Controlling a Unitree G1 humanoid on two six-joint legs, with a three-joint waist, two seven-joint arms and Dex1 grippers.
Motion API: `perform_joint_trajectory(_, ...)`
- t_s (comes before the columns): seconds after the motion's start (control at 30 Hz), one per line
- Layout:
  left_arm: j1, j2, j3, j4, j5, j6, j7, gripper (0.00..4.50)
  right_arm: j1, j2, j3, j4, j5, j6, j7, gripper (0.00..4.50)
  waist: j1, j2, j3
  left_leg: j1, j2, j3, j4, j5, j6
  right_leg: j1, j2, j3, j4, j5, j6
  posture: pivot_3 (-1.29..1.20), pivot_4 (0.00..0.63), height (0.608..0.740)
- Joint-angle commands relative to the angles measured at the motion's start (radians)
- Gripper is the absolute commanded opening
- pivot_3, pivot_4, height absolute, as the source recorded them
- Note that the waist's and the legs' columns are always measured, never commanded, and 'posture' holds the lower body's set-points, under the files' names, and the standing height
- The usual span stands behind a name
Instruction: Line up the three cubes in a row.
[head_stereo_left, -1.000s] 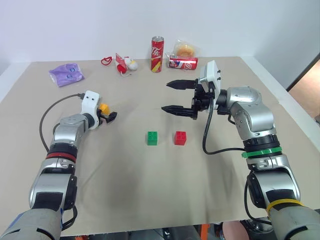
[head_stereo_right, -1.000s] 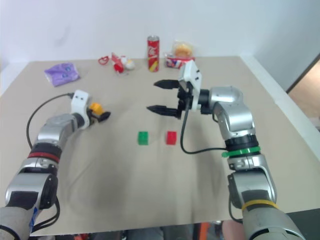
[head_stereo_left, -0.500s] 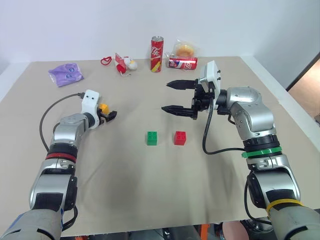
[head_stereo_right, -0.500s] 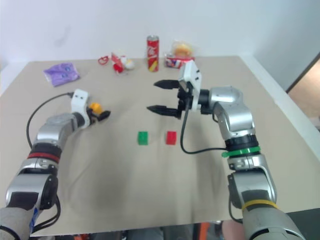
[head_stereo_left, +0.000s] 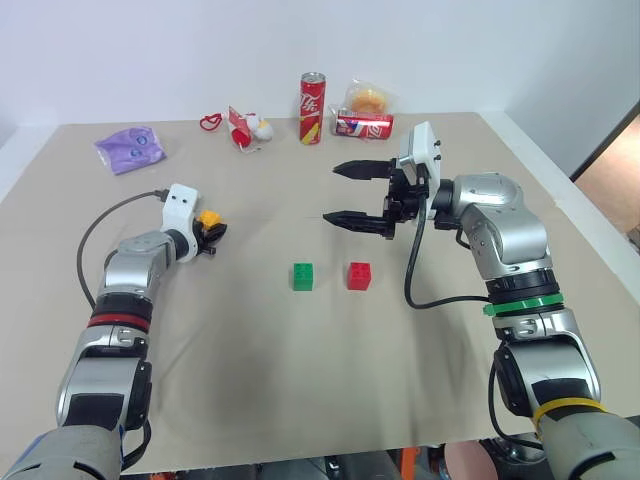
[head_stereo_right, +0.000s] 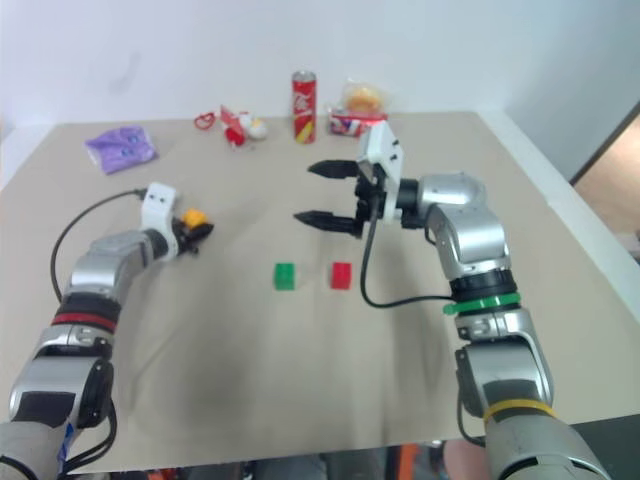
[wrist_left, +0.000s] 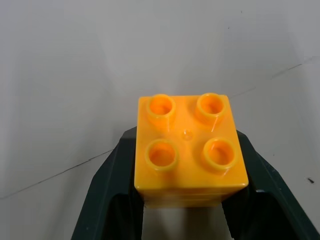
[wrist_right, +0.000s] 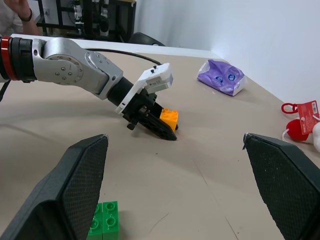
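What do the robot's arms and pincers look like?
Both arms are shiny silver metal with black joints. The left arm has a red ring, the right arm a green and a yellow one. Each pincer has two black fingers, a white camera box and a black cable.

glossy plastic yellow cube (wrist_left: 189, 150), matt beige table (head_stereo_left: 300, 380), shiny metal can (head_stereo_left: 314, 108)

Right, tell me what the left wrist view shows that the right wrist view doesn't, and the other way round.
Left wrist view alone: the four studs on top of the yellow cube, with a dark finger against each side. Right wrist view alone: the left claw seen from outside, shut on that cube low over the table, the green cube, a purple pouch and the right claw's wide-open fingers. Both share the yellow cube and the table.
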Motion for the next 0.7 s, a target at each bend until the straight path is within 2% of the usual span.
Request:
perform_joint_trajectory(0.03,0.026,0.048,-0.055,-0.097,0.009,-0.077,-0.163,1.39,-0.025,-0.010,-0.020,-0.018,0.008,-0.008,0.005,4.50,0.000,0.000,0.000,0.000,0.000,0.000,0.000,0.000,0.000,0.000,0.000,0.000,0.000,0.000,0.000,0.00,0.150,0.740)
perform_joint_trajectory(0.23,0.087,0.143,-0.112,-0.231,-0.072,-0.191,-0.552,1.39,0.015,-0.072,0.003,-0.108,0.058,0.075,0.132,4.50,0.001,0.000,0.000,-0.001,0.000,0.000,-0.001,0.000,0.000,-0.001,0.000,0.000,0.000,-0.001,-0.002,0.00,0.150,0.740)
perform_joint_trajectory(0.37,0.094,0.172,-0.117,-0.209,-0.102,-0.258,-0.712,1.39,0.062,-0.124,0.012,-0.180,0.081,0.102,0.207,4.50,0.001,0.000,0.000,0.000,0.000,0.000,-0.002,0.000,0.000,-0.001,0.000,0.000,0.000,-0.002,-0.003,0.00,0.150,0.740)
perform_joint_trajectory(0.57,0.070,0.162,-0.163,-0.075,-0.069,-0.378,-0.863,1.39,0.081,-0.138,-0.003,-0.208,0.077,0.114,0.197,4.50,-0.002,0.000,0.000,0.001,0.001,0.001,-0.001,0.000,0.000,-0.001,0.001,0.000,0.000,-0.003,-0.004,0.00,0.150,0.740)
perform_joint_trajectory(0.7,0.015,0.108,-0.186,0.050,-0.032,-0.446,-0.865,1.39,0.098,-0.153,-0.011,-0.234,0.081,0.129,0.190,4.50,0.001,0.000,0.000,0.000,0.001,0.001,0.000,0.000,0.000,-0.001,0.000,0.000,0.000,-0.003,-0.004,0.00,0.150,0.740)
